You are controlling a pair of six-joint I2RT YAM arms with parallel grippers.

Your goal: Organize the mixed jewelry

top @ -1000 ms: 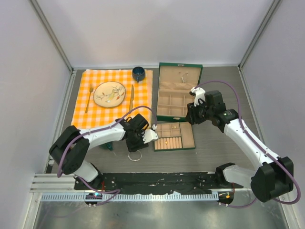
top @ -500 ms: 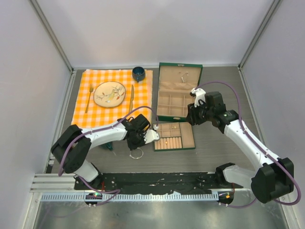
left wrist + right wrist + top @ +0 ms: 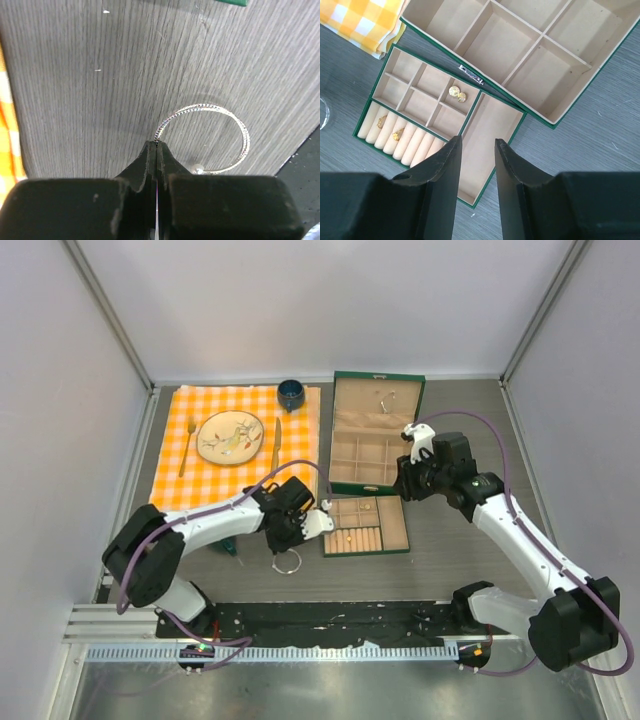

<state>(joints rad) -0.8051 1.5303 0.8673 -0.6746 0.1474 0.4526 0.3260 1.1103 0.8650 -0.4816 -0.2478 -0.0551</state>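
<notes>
A thin silver wire bangle (image 3: 210, 105) with a pearl-like end (image 3: 197, 169) lies low against the grey table, left of the tray. My left gripper (image 3: 157, 145) is shut on the bangle's wire at its far-left side. From above, the bangle (image 3: 287, 562) shows just below the left gripper (image 3: 284, 547). My right gripper (image 3: 477, 141) hangs open and empty above the green tray (image 3: 470, 197). Two gold studs (image 3: 457, 94) sit in one tray compartment. Small gold pieces (image 3: 398, 134) rest on the ring rolls.
The open green box (image 3: 375, 435) stands behind the tray (image 3: 397, 527). An orange checked cloth (image 3: 300, 455) at the back left carries a plate (image 3: 230, 437), a gold fork (image 3: 186, 445), a gold knife (image 3: 276, 445) and a dark cup (image 3: 291, 393).
My left gripper has shut on the bangle's wire, and the bangle has shifted slightly. The right arm has barely moved.
</notes>
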